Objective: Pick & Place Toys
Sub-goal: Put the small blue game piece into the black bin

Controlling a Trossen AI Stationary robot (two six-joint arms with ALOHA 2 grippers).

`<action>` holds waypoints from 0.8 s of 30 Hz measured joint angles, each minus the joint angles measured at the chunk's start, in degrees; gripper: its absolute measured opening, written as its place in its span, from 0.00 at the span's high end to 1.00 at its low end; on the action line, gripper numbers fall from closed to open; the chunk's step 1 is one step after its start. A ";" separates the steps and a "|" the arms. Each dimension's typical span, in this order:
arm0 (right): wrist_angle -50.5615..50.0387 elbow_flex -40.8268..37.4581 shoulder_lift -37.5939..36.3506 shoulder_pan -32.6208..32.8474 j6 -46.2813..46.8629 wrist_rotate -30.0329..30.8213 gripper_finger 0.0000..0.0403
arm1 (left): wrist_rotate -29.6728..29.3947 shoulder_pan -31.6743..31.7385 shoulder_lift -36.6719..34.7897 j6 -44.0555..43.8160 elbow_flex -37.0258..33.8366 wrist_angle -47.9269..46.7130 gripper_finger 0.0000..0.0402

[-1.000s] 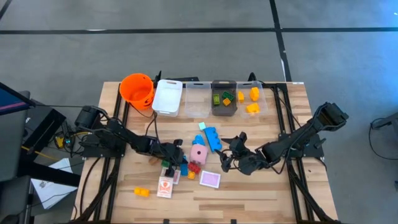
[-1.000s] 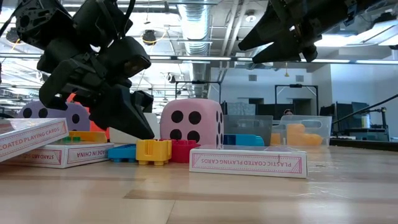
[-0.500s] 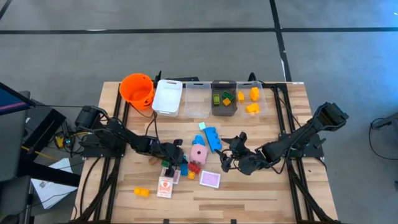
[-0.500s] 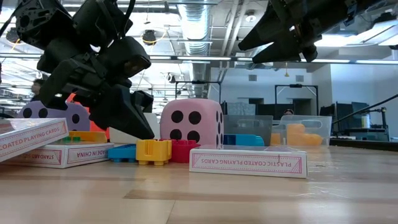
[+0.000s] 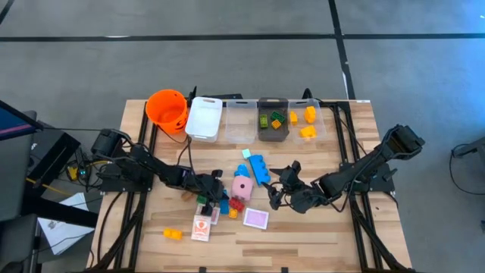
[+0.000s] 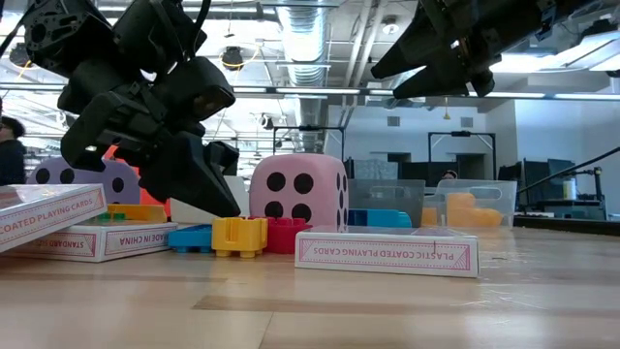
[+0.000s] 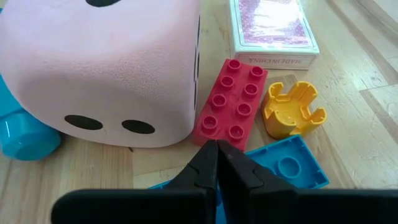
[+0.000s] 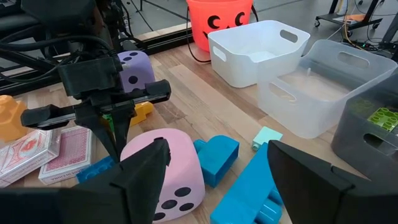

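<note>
While left pincer [image 7: 217, 163] sits closed, empty, over blue brick [image 7: 289, 165], right pincer [image 8: 214, 163] hovers open near pink die [image 8: 169, 163].

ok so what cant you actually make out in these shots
- What the left tool grips, if anything: its shut fingers in the left wrist view cover the blue brick under them.
- Purple die: low view, mostly behind the left arm and a card box.
- Dark bin: high view, bricks inside too small to count.
- Right tool: low view, its arm is cut off by the picture's edge.
</note>
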 joint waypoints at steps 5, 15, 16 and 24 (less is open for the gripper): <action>0.00 0.00 0.00 0.01 0.00 0.00 0.33 | 0.00 0.01 0.00 0.01 0.00 0.00 1.00; 0.00 0.00 0.00 0.01 0.00 -0.02 0.33 | 0.00 0.02 0.00 0.00 0.00 -0.02 1.00; -0.02 0.00 0.00 0.01 0.02 0.00 0.33 | -0.01 0.01 0.00 0.00 0.00 -0.02 1.00; -0.02 0.00 0.00 0.01 0.00 -0.02 0.33 | -0.02 0.01 -0.01 -1.90 0.00 -0.39 1.00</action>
